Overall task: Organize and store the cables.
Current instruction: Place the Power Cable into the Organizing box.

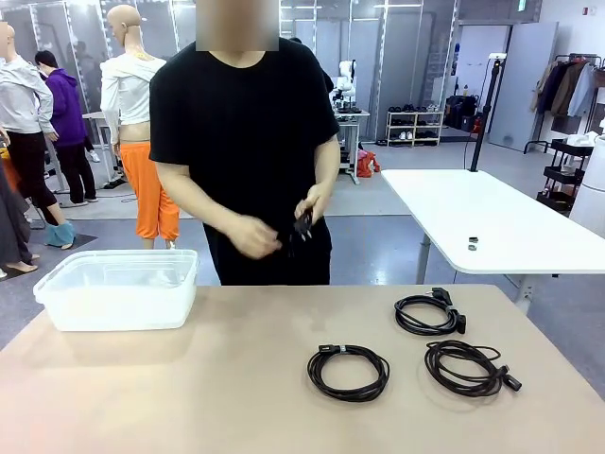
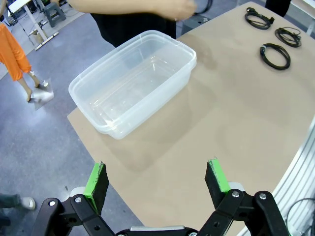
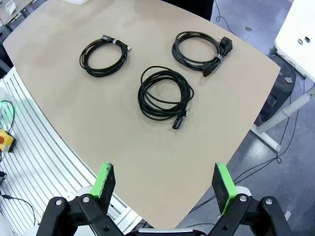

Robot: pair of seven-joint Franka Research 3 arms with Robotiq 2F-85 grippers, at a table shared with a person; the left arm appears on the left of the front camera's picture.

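Three black cable coils lie on the right half of the tan table: one in the middle [image 1: 348,371], one farther back with a thick plug [image 1: 430,314], and one at the right [image 1: 468,367]. In the right wrist view the same coils [image 3: 104,54] [image 3: 199,49] [image 3: 165,94] lie well ahead of my open right gripper [image 3: 165,184], which hangs above the table's edge. The person across the table holds another black cable [image 1: 301,227] in both hands at waist height. My left gripper [image 2: 157,182] is open above the table's left corner, with nothing between its fingers.
A clear, empty plastic container [image 1: 118,288] [image 2: 133,81] stands at the table's back left, also ahead of my left gripper. The left wrist view shows the coils far off [image 2: 275,55]. A white table [image 1: 492,222] stands behind at the right.
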